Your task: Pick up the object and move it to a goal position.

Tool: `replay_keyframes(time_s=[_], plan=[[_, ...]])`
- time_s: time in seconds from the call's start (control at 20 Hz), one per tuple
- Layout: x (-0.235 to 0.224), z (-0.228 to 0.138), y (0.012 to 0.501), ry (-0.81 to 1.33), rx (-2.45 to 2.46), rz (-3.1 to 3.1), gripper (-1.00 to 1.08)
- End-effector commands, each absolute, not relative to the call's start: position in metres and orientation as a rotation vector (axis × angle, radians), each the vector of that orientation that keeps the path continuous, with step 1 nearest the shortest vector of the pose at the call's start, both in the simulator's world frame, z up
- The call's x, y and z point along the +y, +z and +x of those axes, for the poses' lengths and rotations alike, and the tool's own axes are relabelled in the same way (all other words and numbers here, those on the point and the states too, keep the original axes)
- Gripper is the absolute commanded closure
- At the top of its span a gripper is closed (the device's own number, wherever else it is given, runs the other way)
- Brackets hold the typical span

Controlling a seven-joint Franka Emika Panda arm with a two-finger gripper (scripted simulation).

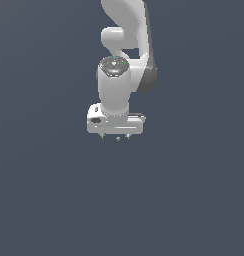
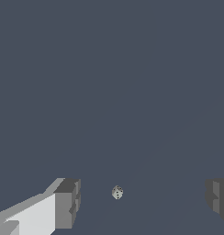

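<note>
In the wrist view the gripper (image 2: 141, 202) is seen spread wide, with one grey finger (image 2: 68, 204) at one side of the picture and the other finger (image 2: 218, 199) at the opposite side, nothing being held between them. A small pale object (image 2: 117, 192) with dark specks, shaped like a die, is seen in the gap between the two fingers, nearer to the first finger and touched by neither; it is set against a plain dark grey ground whose edges are not shown. In the exterior view the gripper (image 1: 116, 137) is pointed downward under the white hand, and only the short tips of its fingers are visible. Behind it, the white arm (image 1: 125, 45) is seen rising to the top of the picture. The object cannot be clearly made out in that view
</note>
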State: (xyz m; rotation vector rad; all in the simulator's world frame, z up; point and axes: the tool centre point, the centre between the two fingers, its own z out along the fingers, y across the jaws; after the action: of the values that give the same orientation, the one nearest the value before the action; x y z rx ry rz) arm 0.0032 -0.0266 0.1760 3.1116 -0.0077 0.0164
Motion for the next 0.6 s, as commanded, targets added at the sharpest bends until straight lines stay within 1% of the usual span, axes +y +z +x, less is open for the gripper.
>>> replay_keyframes(time_s=[0.0,0.4,0.55], plan=[[-0.027,0.003,0.176,0.016,-0.008,3.112,-0.92],[-0.05,-0.002,0.18,-0.01,-0.011,3.094,-0.92],[-0.052,-0.001,0.181,-0.011,-0.004,3.093,-0.92]])
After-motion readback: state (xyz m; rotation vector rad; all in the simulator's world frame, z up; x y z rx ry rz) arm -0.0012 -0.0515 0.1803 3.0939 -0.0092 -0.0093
